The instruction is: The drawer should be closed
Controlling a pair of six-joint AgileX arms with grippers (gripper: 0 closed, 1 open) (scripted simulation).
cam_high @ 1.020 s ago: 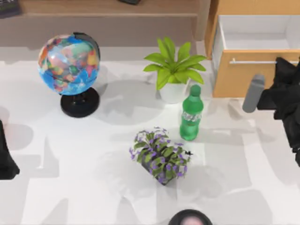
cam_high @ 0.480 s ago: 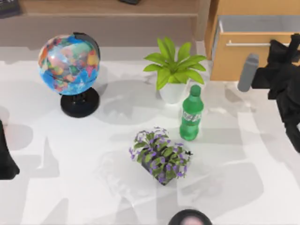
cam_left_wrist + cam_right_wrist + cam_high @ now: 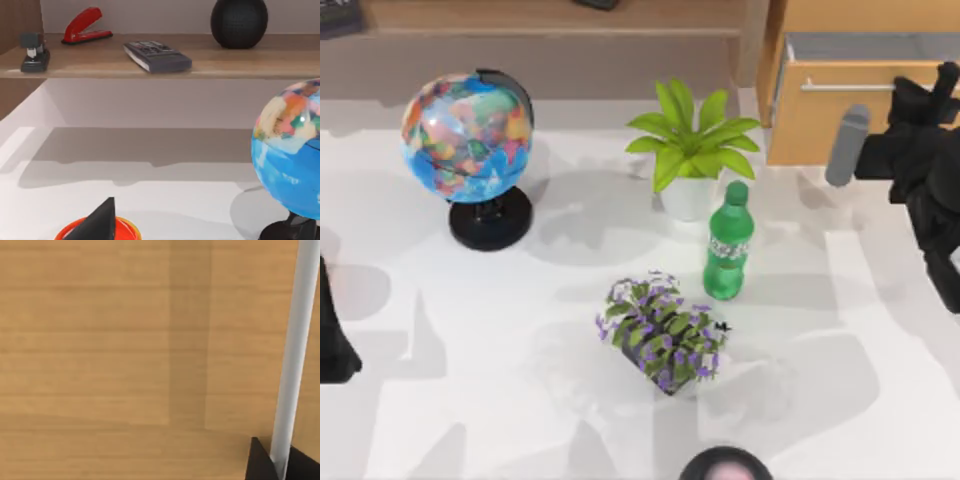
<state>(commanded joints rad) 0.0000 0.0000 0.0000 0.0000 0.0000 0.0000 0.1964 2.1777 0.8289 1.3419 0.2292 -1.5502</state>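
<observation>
Drawer (image 3: 820, 110) at the table's far right corner, tan front panel facing the table, a narrow strip of its inner box visible behind the panel: nearly shut, not flush. Silver bar handle (image 3: 845, 86) runs across the upper part of the panel.

Right gripper (image 3: 935, 95) sits against the panel, partway along the handle. Right wrist view: wood grain close up, the handle (image 3: 295, 355) passing between 2 dark fingertips (image 3: 260, 462); jaws closed on the bar, a fingertip against each side.

Left arm (image 3: 332, 330) parked at the table's left edge; cannot tell how its fingers stand.

On the table: globe (image 3: 468, 135), potted green plant (image 3: 690, 150), green bottle (image 3: 727, 245), purple-flowered planter (image 3: 662, 333).
</observation>
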